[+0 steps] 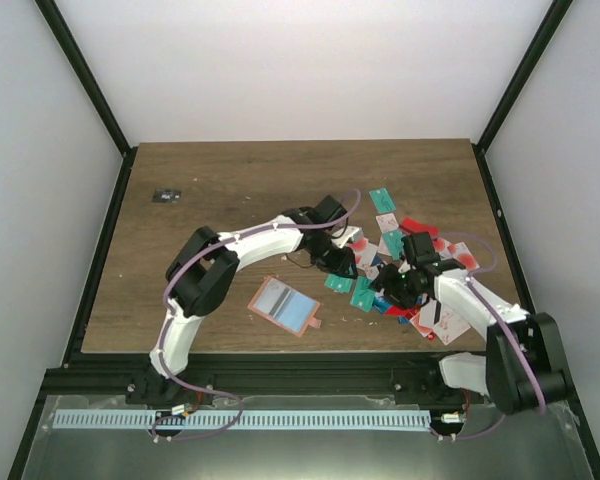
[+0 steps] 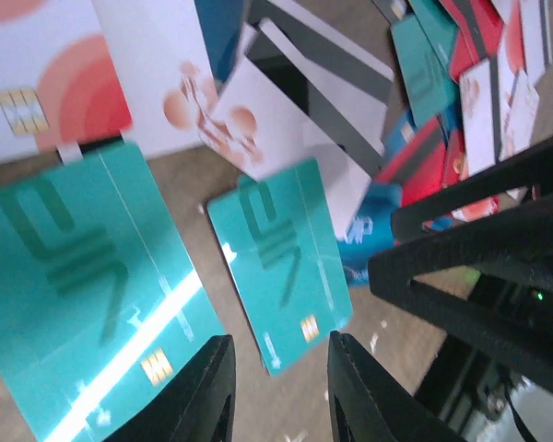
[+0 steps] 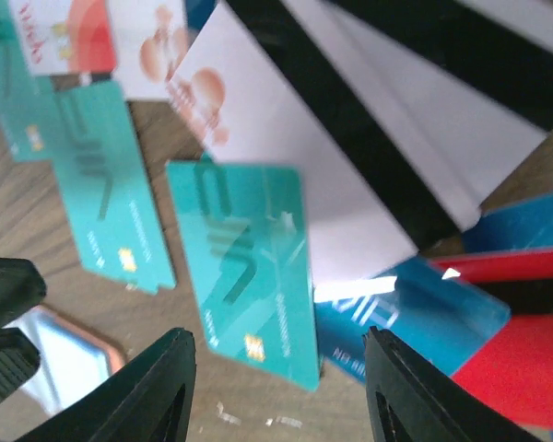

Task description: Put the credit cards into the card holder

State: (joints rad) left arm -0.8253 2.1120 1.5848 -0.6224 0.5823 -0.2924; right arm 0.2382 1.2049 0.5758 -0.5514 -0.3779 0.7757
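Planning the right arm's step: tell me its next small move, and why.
Probably lower the right tool onto the teal card and close. Its jaws stand open, that card's near end lies between them on the table, and the wallet lies open nearby.

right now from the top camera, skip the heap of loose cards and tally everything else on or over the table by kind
card holder: 1
small dark object: 1
robot arm: 2, the left arm and the right arm
total: 4
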